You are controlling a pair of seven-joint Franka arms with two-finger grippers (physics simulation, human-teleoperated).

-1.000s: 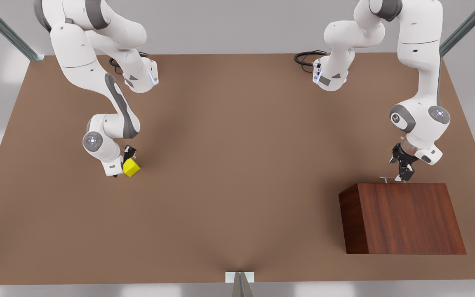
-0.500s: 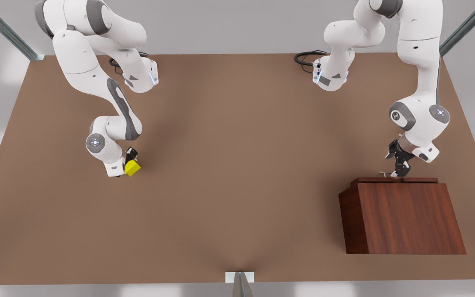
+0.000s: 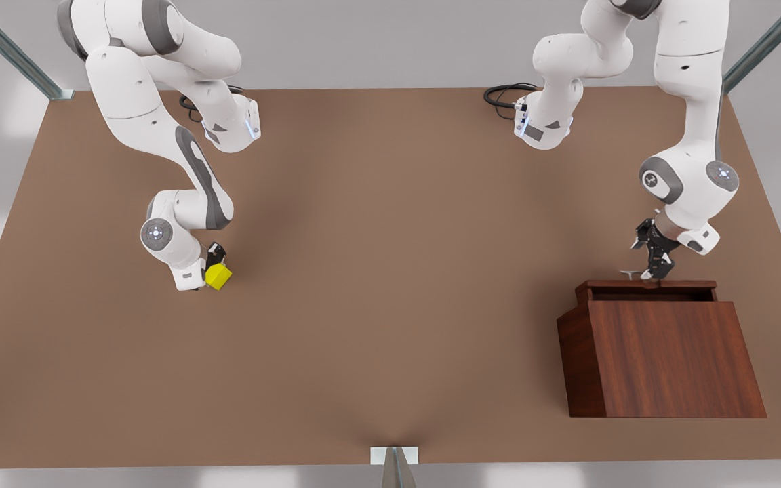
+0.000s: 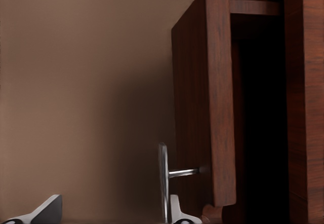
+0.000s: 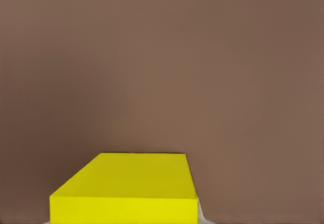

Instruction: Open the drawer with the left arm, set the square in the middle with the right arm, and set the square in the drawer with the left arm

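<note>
Small bright-yellow square, flat-faced and sharp-edged, at the front view's left, well away from the middle of the table. Clamped in the right gripper, one black finger pressed to its far side.

Underneath, a plain matte brown tabletop, smooth and unmarked, running wide to both sides.

At the front view's right, near edge: a boxy cabinet in dark reddish-brown wood grain, glossy on top. Drawer pulled partway out on the far side, a dark slot open behind its front panel. Thin silver bar handle standing off the panel on a short post.

Left gripper at that handle, pale fingertips spread apart, the bar lying just inside one of them; no squeeze on it.

Beyond the table's far edge, a flat grey wall, slanted metal struts in the corners, and looped black cables by the white arm bases.
</note>
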